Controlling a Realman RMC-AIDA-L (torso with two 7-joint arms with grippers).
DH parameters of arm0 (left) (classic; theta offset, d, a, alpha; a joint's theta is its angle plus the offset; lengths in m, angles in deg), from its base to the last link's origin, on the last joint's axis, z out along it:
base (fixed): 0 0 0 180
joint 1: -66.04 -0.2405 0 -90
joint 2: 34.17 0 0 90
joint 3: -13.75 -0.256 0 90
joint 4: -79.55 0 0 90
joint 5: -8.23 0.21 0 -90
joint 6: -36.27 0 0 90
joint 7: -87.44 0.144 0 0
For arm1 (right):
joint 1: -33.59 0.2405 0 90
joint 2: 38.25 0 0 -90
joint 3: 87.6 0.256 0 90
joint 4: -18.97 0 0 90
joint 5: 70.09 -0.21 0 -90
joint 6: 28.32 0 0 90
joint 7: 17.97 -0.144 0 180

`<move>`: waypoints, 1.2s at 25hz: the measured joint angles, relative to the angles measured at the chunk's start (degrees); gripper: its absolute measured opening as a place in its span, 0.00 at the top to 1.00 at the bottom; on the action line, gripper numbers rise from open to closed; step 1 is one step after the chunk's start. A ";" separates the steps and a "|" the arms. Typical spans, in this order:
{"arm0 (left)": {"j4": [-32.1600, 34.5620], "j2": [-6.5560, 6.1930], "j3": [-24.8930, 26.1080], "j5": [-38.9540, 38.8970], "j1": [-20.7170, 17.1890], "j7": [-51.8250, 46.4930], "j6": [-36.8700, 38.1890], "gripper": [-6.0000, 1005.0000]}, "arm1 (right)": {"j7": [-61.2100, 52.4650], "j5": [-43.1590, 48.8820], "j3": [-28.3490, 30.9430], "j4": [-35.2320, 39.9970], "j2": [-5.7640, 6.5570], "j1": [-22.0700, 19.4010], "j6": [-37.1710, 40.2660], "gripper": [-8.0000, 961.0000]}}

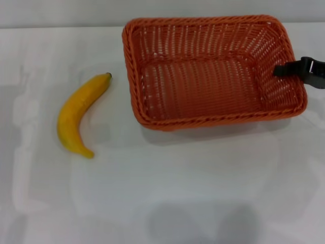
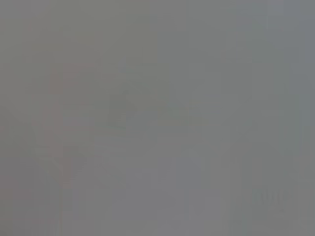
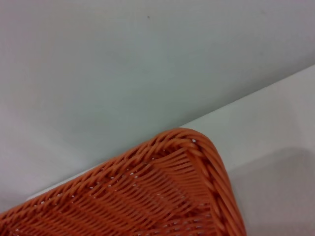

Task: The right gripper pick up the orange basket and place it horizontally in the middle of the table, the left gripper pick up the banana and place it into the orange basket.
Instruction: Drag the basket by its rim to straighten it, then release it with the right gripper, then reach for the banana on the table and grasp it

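Right gripper (image 1: 282, 69) reaches in over the right short wall of the orange basket (image 1: 203, 76), black tip over the rim and inner wall; can't tell whether it's apart or clamped. Basket runs lengthwise away from the gripper, back rim near the far edge of the table (image 1: 167, 193). Banana (image 1: 80, 115) lies beyond the basket's opposite end, apart from it, with bare white tabletop all round. Woven openwork sides, braided rim, rounded corner (image 3: 189, 142). Left wrist view shows only grey.

Right end effector reaching in from the right edge

In the head view only the right end effector (image 1: 290, 69) shows, black, lying level and pointing left; its finger spread is unclear. The left arm is out of sight.
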 joint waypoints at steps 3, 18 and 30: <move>-0.05 0.00 0.00 0.00 0.04 0.00 0.00 0.13 | 0.05 -0.41 0.01 -0.03 -0.01 -0.02 0.00 0.85; -0.15 0.00 0.05 0.00 0.39 0.07 -0.62 0.13 | 2.21 -3.60 0.56 -2.10 0.08 -0.23 -0.95 0.64; -0.84 0.00 0.09 -0.09 0.35 0.01 -0.62 0.13 | 8.21 -10.69 0.14 -2.46 -0.22 -2.72 -1.30 0.34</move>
